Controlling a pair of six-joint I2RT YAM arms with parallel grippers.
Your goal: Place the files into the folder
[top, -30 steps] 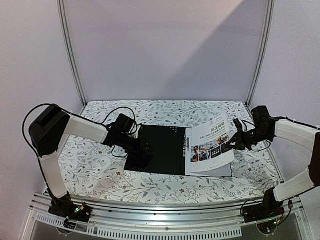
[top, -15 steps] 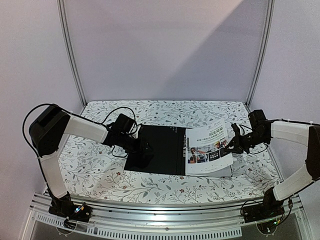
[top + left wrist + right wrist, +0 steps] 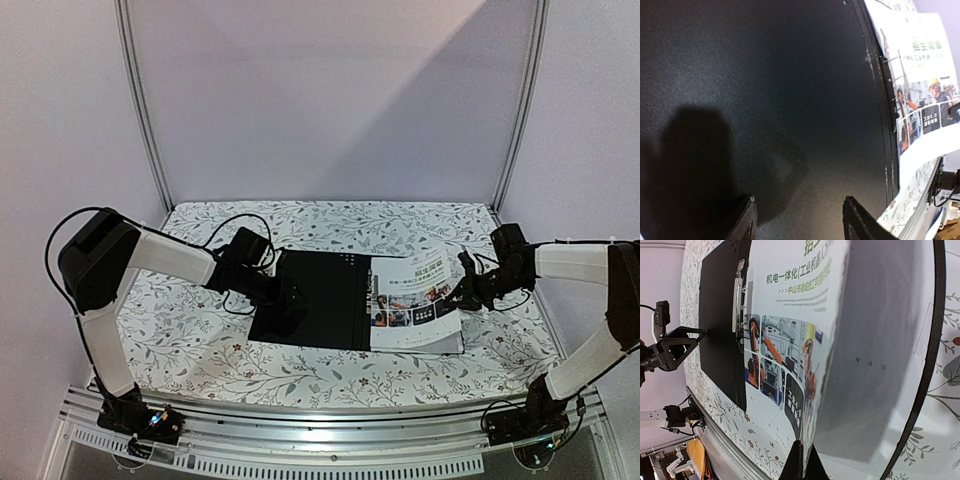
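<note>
The folder [image 3: 320, 298] lies open in the middle of the table, black inside up. My left gripper [image 3: 289, 299] is down over its left half, jaws open and spread across bare black surface [image 3: 799, 196]. The files show as a colourful brochure sheet [image 3: 415, 300], curved up off the folder's right half, with my right gripper [image 3: 463, 292] shut on its right edge. In the right wrist view the fingers [image 3: 803, 445] pinch the brochure [image 3: 785, 340] edge-on. A white printed sheet [image 3: 880, 365] lies flat under it, inside the folder's black rim [image 3: 932, 355].
A metal clip bar [image 3: 890, 90] runs along the folder's spine beside the brochure [image 3: 922, 100]. The table wears a white floral cloth [image 3: 190, 330]. Metal frame posts [image 3: 140, 100] stand at the back corners, and a rail [image 3: 320, 440] runs along the near edge.
My right gripper has shifted left and a little down with the brochure, whose raised edge has come lower and closer over the folder's right half. The left arm has not moved.
</note>
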